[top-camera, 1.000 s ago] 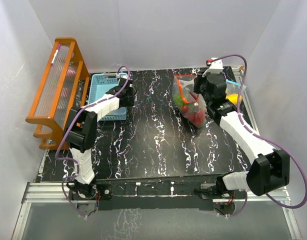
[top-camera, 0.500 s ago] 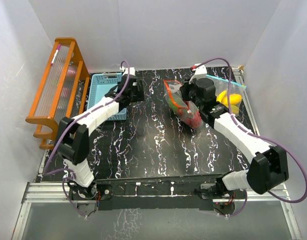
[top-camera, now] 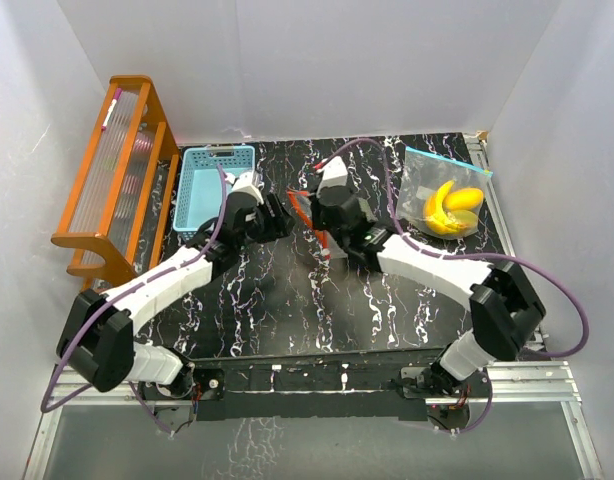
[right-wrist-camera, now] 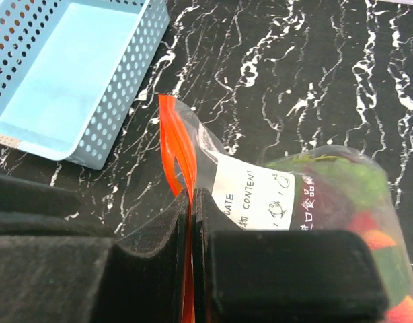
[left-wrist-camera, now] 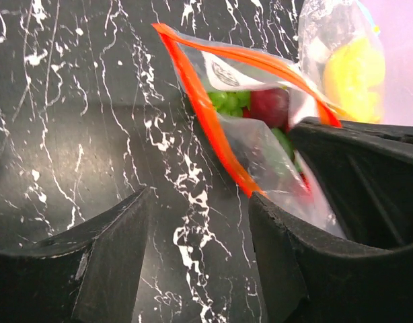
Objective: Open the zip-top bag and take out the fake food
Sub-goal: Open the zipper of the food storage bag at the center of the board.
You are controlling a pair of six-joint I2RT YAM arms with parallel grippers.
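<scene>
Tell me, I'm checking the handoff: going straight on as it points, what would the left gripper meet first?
Probably the orange zip edge of the zip-top bag, pinched by the right gripper; it sits just ahead of the open left gripper, depth unclear.

On the desk [top-camera: 317, 310], a rack [top-camera: 115, 180] stands along the left edge. A basket [top-camera: 209, 185] lies just right of it, towards the back. Near the middle of the desk is the zip-top bag [top-camera: 305, 207], its top edge pinched between the fingers of the right tool [right-wrist-camera: 193, 229], with fake food [left-wrist-camera: 268, 106] inside it. The left tool [left-wrist-camera: 198, 208] is just left of that bag, its fingers apart with only desk between them. A second bag [top-camera: 445, 190] lies at the back right, well apart from the first, with fruit pieces [top-camera: 447, 208] in it.
</scene>
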